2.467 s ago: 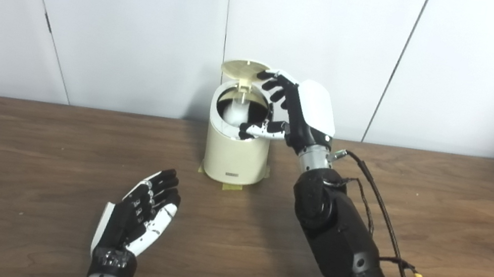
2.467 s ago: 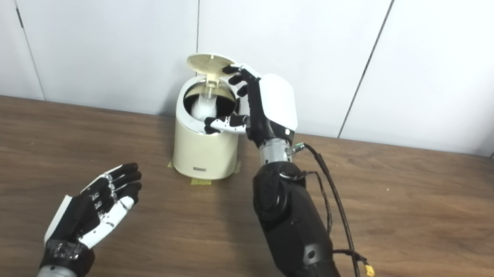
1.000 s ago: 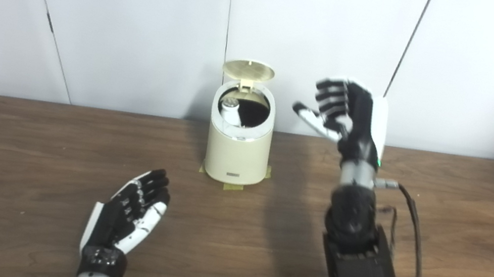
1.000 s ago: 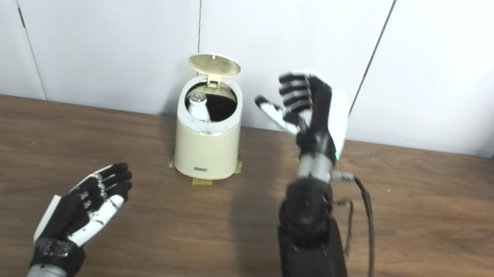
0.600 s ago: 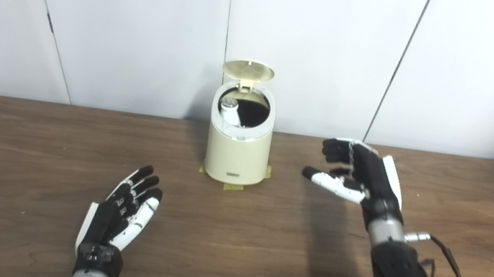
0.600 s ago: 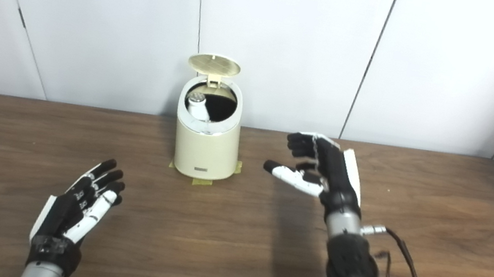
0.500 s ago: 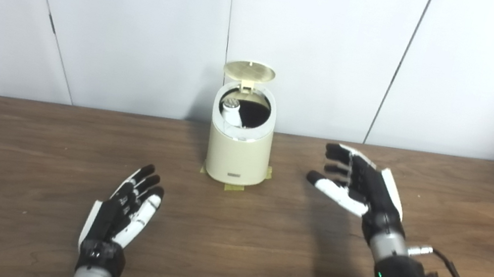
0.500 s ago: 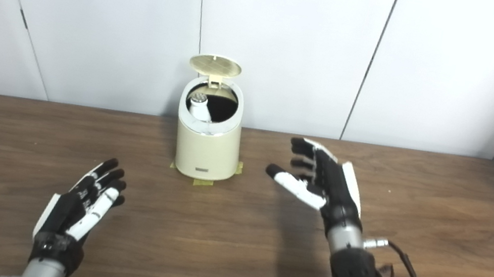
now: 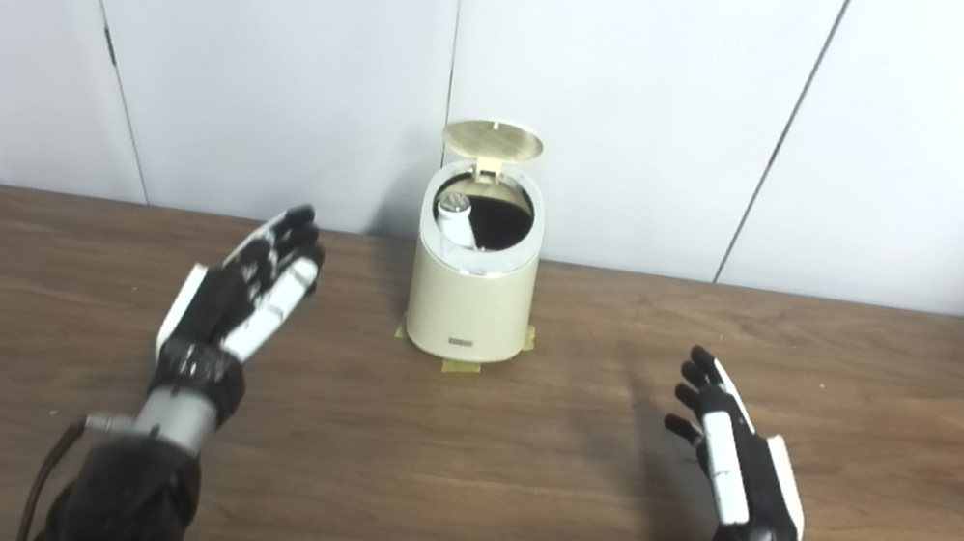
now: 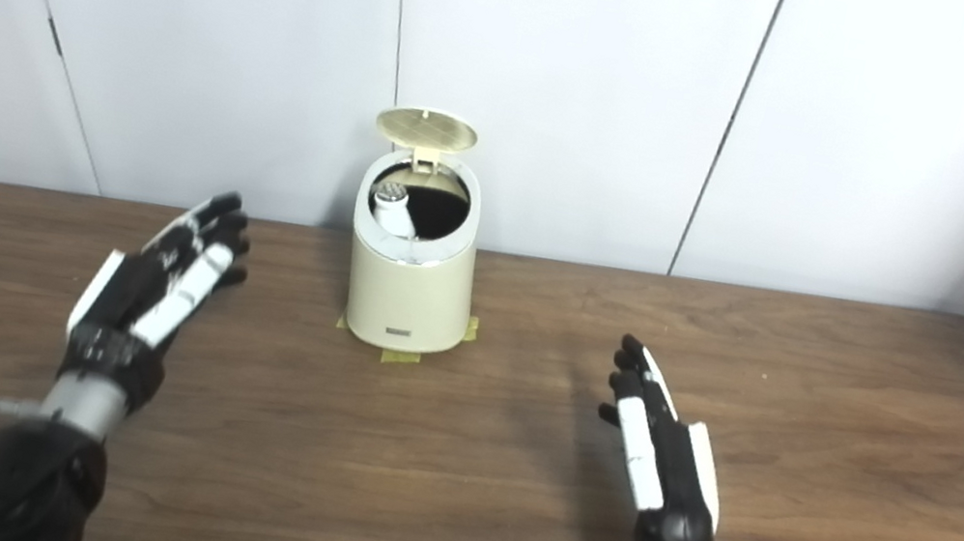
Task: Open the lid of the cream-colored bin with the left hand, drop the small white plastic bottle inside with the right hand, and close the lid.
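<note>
The cream-colored bin stands at the back middle of the wooden table, its round lid tipped up and open. The small white plastic bottle leans inside the bin, its cap showing at the left of the opening. My left hand is raised above the table left of the bin, open, fingers straight and holding nothing. My right hand hovers low over the table to the right of the bin and nearer to me, open and holding nothing.
Yellow tape shows under the bin's base. White wall panels rise right behind the bin. The brown table spreads wide on both sides.
My right hand has dropped from beside the bin down and back toward me, its fingers straightening. My left hand has risen and moved forward toward the bin. The bottle stays in the bin.
</note>
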{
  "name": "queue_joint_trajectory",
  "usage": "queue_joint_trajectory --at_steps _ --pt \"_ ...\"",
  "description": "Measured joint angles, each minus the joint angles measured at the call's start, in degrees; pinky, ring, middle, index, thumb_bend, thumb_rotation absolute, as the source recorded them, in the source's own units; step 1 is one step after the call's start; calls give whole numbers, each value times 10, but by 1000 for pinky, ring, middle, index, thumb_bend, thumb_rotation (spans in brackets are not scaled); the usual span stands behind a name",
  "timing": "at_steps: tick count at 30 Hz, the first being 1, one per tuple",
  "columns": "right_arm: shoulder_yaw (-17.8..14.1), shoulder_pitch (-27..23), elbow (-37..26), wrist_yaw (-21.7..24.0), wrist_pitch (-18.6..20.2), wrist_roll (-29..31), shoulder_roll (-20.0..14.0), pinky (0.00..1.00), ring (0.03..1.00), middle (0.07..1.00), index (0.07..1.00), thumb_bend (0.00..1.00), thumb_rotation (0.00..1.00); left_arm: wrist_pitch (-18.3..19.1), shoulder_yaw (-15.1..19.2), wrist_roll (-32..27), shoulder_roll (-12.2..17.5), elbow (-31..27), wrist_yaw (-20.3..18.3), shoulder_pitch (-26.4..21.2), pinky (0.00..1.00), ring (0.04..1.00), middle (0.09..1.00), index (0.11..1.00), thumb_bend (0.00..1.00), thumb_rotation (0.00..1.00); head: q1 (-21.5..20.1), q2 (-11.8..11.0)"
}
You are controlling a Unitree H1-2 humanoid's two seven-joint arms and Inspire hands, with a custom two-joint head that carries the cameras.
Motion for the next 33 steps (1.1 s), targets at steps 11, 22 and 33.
queue_joint_trajectory --at_steps 11,22,33 --pt "-11 26 43 -28 -72 4 20 799 890 913 915 550 1000 1 -14 16 36 48 -31 -86 878 910 920 934 496 622 14 -23" --pt "-11 30 47 -33 -95 7 25 790 876 896 905 541 1000 -1 -15 20 49 143 -48 -214 858 892 898 896 483 621 25 -40" --pt "0 30 55 -32 -104 14 26 734 834 864 891 541 1000 -26 -77 83 79 257 -81 -303 817 866 893 907 511 675 28 -43"
